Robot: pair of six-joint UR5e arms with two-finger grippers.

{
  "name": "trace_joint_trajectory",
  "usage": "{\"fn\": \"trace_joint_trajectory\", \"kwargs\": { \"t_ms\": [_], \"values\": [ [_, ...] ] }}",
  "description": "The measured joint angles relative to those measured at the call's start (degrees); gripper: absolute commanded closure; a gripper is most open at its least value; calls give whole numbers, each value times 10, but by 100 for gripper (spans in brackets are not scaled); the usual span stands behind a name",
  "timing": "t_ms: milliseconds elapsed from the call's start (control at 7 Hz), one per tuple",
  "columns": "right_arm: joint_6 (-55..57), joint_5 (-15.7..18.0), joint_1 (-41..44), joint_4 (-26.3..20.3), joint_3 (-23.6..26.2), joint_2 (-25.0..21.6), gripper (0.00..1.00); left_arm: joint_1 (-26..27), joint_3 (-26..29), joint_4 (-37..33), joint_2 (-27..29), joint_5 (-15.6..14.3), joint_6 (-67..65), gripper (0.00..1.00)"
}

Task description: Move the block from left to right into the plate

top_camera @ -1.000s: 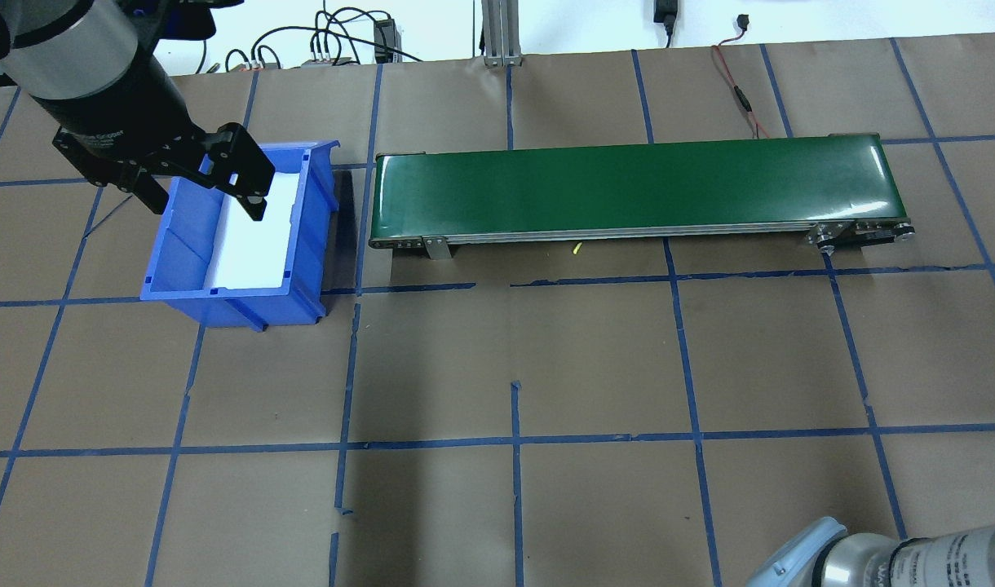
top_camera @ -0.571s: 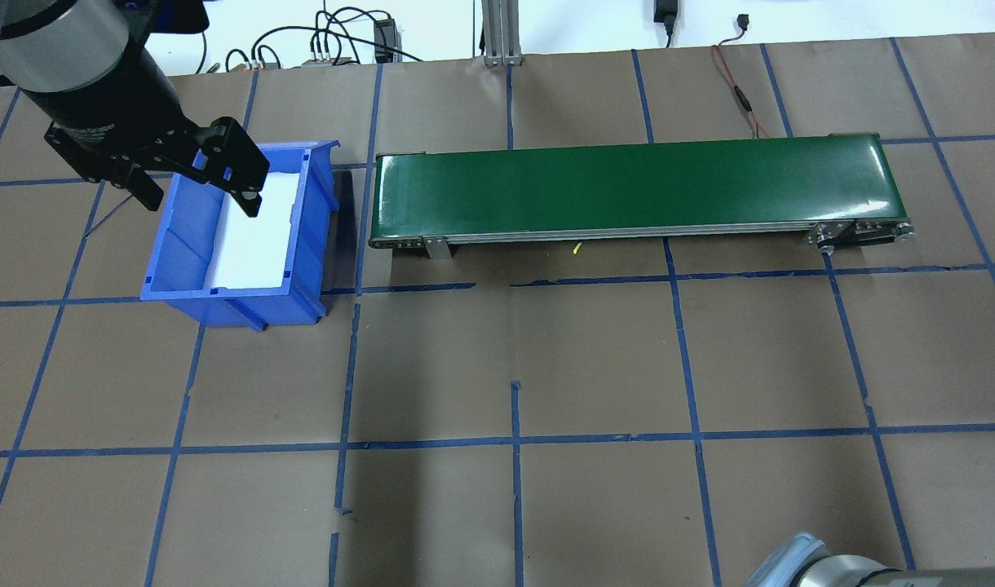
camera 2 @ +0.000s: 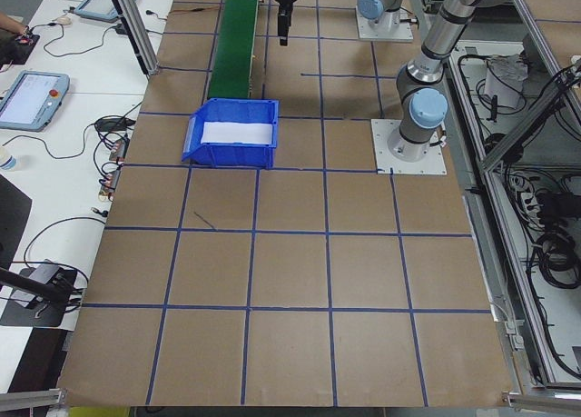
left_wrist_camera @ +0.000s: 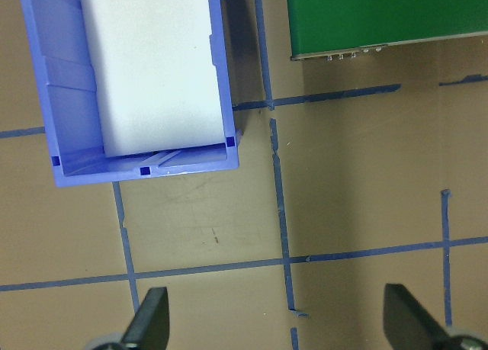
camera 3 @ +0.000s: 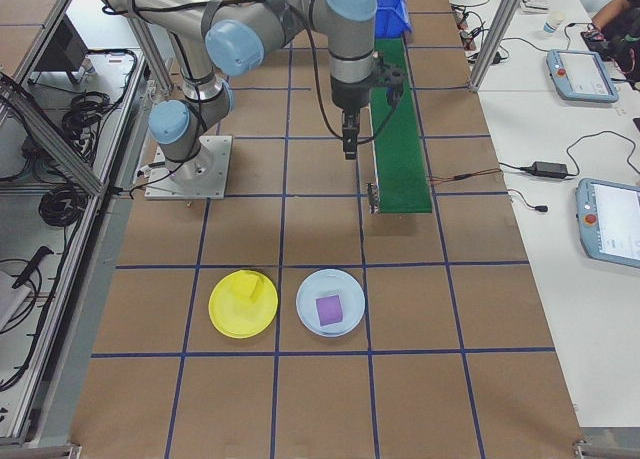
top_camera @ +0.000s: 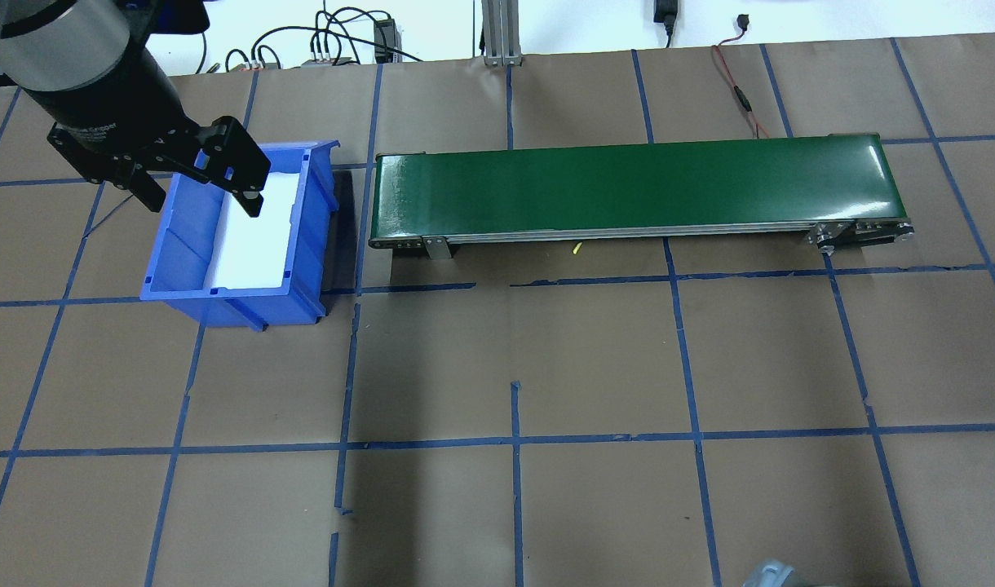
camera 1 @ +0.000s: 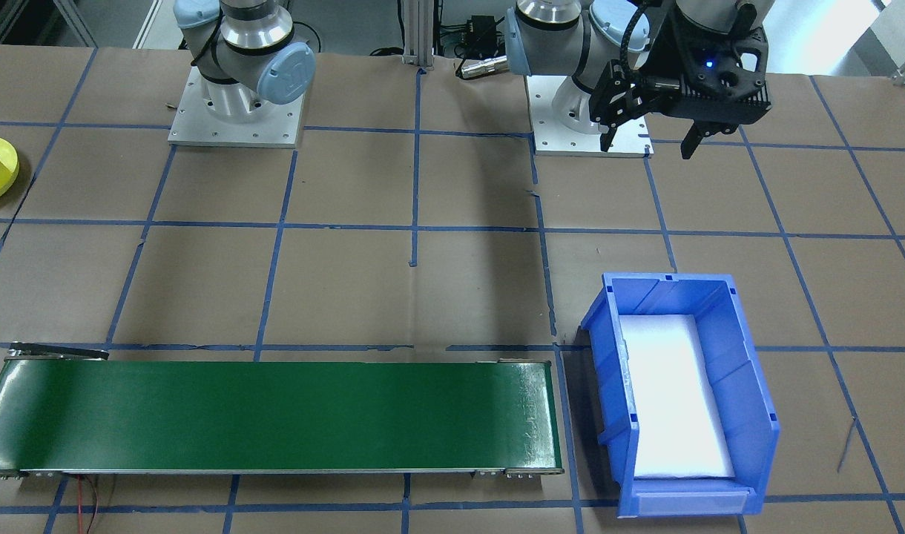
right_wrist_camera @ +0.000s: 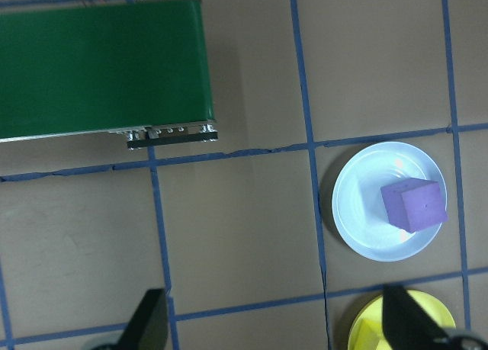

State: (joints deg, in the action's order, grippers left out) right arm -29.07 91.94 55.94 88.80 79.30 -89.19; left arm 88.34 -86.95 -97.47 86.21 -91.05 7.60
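Barely shifted, the left gripper (top_camera: 196, 196) hangs over bare table, jaws open and empty; the right gripper's (right_wrist_camera: 274, 327) jaws are open near the plate (right_wrist_camera: 438, 319).

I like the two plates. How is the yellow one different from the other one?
The yellow plate is bright yellow and holds a yellow block; the pale blue plate holds a purple block. The yellow plate lies nearer the robot's side. Both are round, flat and alike in size, side by side.
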Motion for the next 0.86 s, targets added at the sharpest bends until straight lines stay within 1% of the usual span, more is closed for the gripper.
{"fn": "trace_joint_trajectory", "kwargs": {
  "t_ms": [143, 286, 571, 857],
  "values": [
    [51, 4, 61, -18, -32, -1, 0, 1, -2, 0, 0, 1, 0, 0],
    [96, 6, 119, -26, -51, -3, 0, 1, -3, 1, -1, 1, 0, 0],
    [174, 7, 225, -30, -58, -17, 0, 1, -4, 1, -2, 2, -1, 0],
    [300, 1, 316, -27, -48, -21, 0, 2, -4, 1, -2, 2, -1, 0]
  ]
}}
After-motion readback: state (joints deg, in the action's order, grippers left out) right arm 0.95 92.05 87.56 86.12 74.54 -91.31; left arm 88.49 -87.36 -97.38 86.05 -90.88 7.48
